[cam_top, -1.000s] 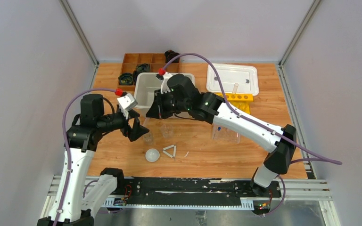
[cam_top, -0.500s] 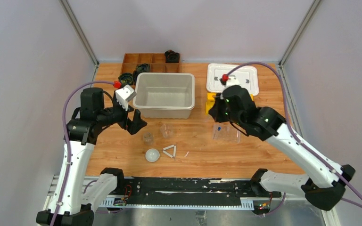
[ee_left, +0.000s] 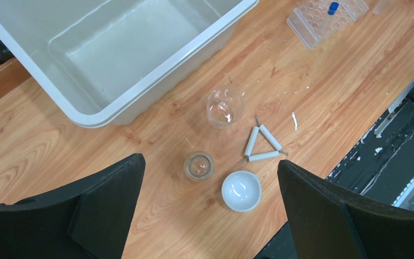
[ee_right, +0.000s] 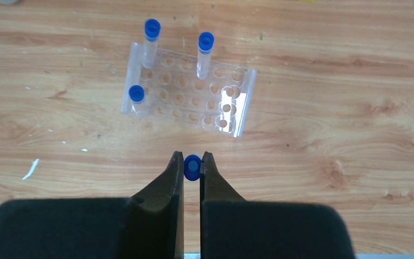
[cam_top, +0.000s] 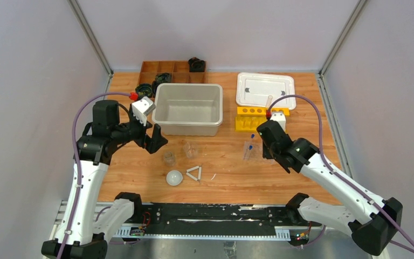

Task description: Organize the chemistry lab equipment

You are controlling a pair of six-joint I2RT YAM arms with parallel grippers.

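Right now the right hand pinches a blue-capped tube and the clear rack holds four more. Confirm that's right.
One detail is wrong: the clear rack holds three blue-capped tubes, not four, as the right wrist view shows. The right hand does pinch a fourth tube.

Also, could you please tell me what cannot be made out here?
- Right wrist view: held tube shows only its blue cap; the right gripper hides the rest.
- Left wrist view: the top edge cuts off the clear rack.
- Top view: the bin partly hides the black coils.
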